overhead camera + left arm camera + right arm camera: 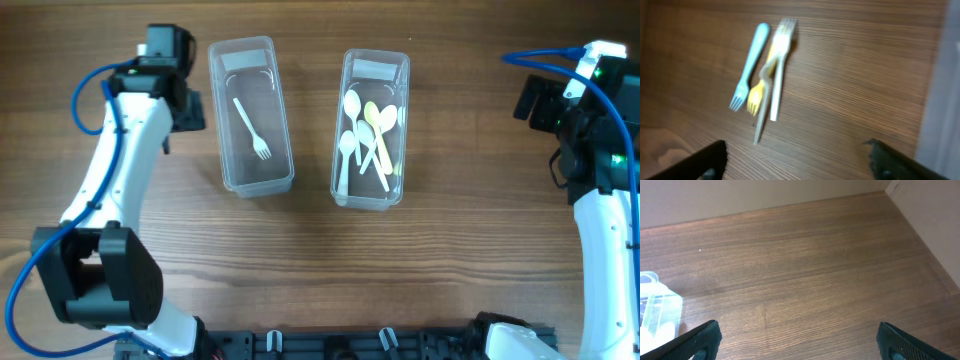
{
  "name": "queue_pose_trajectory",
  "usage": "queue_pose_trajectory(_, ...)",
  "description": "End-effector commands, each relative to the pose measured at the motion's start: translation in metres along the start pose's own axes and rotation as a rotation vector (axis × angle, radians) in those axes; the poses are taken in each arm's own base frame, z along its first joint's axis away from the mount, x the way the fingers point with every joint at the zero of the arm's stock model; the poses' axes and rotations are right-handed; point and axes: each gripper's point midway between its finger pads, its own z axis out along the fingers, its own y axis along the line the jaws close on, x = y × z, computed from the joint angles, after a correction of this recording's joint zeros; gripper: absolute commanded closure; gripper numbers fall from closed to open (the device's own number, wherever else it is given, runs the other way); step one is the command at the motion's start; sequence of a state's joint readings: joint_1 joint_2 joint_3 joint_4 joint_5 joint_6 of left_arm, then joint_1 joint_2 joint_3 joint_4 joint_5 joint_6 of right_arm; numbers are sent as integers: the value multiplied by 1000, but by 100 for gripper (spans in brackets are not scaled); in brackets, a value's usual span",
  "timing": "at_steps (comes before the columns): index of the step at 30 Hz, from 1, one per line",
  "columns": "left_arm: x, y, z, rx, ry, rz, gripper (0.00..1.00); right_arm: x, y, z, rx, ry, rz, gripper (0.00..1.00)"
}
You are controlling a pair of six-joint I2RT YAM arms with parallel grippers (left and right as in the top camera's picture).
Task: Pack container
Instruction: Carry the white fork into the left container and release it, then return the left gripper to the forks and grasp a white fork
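A clear left container (281,150) holds one white fork (252,128). A clear right container (347,180) holds several white and yellow spoons (368,135). My left gripper (188,108) is just left of the left container. It is open (797,162) and empty above the wood. The left wrist view shows loose forks on the table ahead of it: a blue fork (747,67), a yellow fork (759,92) and white forks (778,75). The arm hides them in the overhead view. My right gripper (530,100) is open (800,340) and empty at the far right.
The left container's wall (946,100) shows at the right edge of the left wrist view. A corner of the right container (657,310) shows at the left of the right wrist view. A pale wall (765,192) borders the table beyond the right gripper.
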State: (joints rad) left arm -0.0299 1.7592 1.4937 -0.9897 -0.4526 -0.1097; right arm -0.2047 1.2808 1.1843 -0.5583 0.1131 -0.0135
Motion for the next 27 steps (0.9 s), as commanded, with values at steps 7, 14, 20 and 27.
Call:
queue_pose_trajectory(7,8,52,41,118,54,-118,27,-1,0,1,2,-2,-10,0)
queue_pose_trajectory(14,30,36,91,293,6,-65,36,-1,0,1,2,-2,-11,0)
queue_pose_trajectory(20,34,31,110,286,-30,-57,41,-1,0,1,2,-2,-11,0)
queue_pose_trajectory(27,41,28,134,284,-3,-40,40,-1,0,1,2,-2,-10,0)
